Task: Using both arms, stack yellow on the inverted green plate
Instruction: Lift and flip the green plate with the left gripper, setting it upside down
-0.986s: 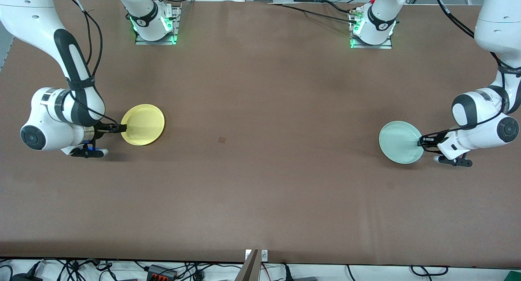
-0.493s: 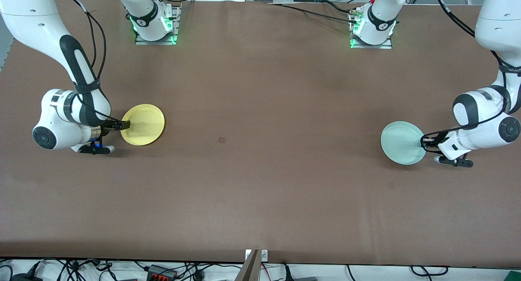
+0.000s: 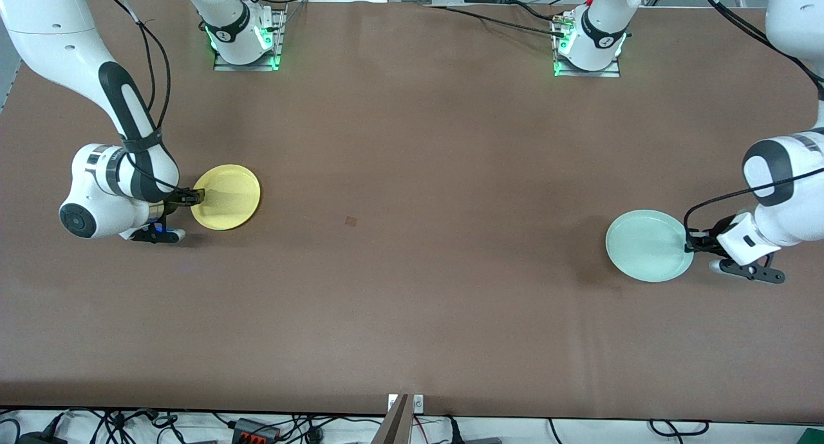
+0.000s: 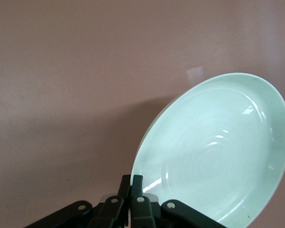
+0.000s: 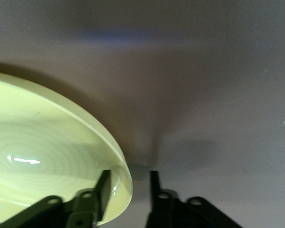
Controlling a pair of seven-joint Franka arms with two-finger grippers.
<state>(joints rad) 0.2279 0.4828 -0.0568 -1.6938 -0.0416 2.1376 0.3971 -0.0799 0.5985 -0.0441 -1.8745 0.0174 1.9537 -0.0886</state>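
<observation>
Yellow plate (image 3: 226, 197) first: the right gripper (image 3: 195, 196) has one of its fingers (image 5: 103, 188) inside the rim and the other outside, straddling the edge with a gap showing, so not clamped yet. That plate sits on the brown surface (image 3: 412, 238) at the right arm's end, stretching away from those fingers toward the middle.

Over at the left arm's end, the left gripper (image 3: 690, 242) is pinched shut on the rim of the green plate (image 3: 647, 245), fingers (image 4: 137, 190) tight together on the edge. The wrist view shows the plate tipped up with shadow beneath, hollow side facing the camera, so it reads as right way up and off the surface.

Both plates lie well apart, each reaching inward from its own gripper. My read: green needs flipping and setting down before yellow travels across.
</observation>
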